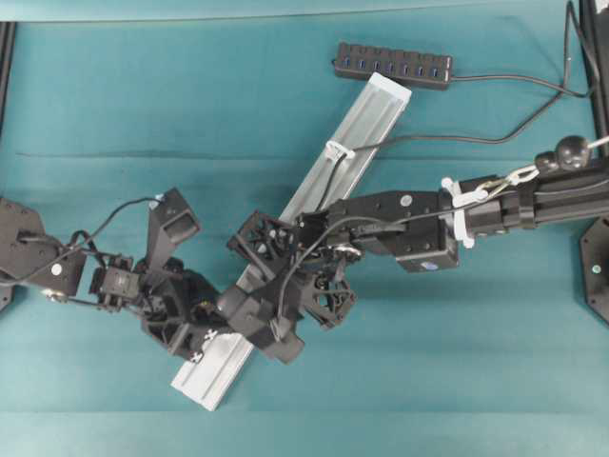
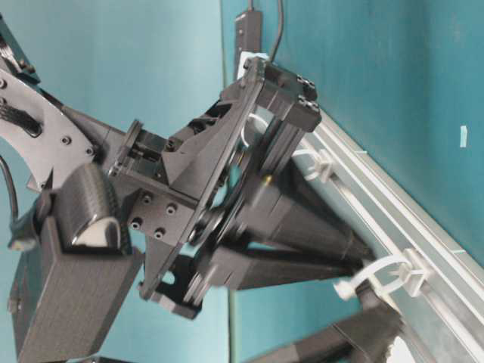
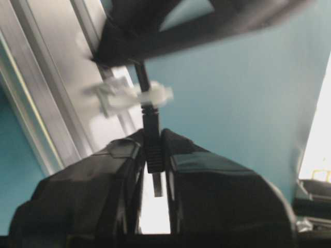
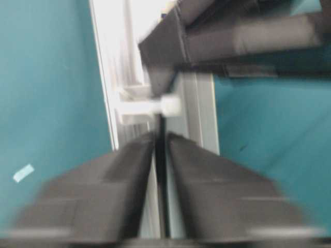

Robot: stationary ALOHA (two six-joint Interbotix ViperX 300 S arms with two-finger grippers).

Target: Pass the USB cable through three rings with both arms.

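The silver rail (image 1: 366, 129) lies diagonally on the teal table, with one white ring (image 1: 338, 150) showing near its top. The USB cable (image 1: 457, 138) runs from the black hub (image 1: 393, 65) through that ring and down under both arms. In the left wrist view my left gripper (image 3: 153, 135) is shut on the cable's black plug (image 3: 153, 152), just below a white ring (image 3: 151, 96) that the cord passes through. In the right wrist view, which is blurred, the cable (image 4: 161, 155) runs between the fingers of my right gripper (image 4: 161, 135), close on both sides, below that ring (image 4: 168, 106).
Both arms crowd together over the rail's middle, hiding that stretch from overhead. The table-level view shows three rings (image 2: 321, 165) (image 2: 386, 276) on the rail (image 2: 401, 215). A scrap of white tape (image 4: 23, 173) lies on the teal cloth.
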